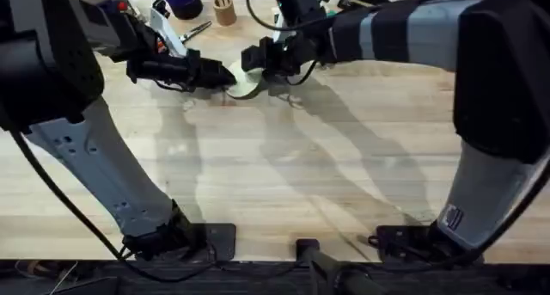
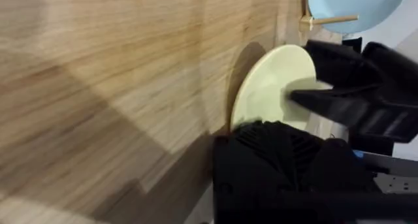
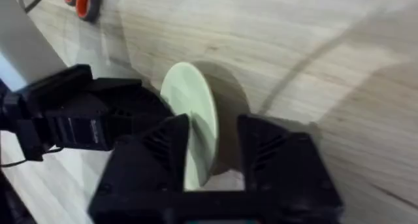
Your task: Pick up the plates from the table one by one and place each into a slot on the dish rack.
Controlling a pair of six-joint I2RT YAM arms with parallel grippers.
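Note:
The pale yellow plate stands on edge at the far middle of the table, between my two grippers. My left gripper comes from the left, shut on the plate's rim, with one finger over its lower part. My right gripper reaches in from the right. Its fingers straddle the plate with a gap still on one side. The light blue plate shows beside a wooden peg of the dish rack.
A cup of wooden sticks and a dark container stand at the back edge behind the grippers. Orange-handled scissors lie nearby. The near half of the table is bare wood.

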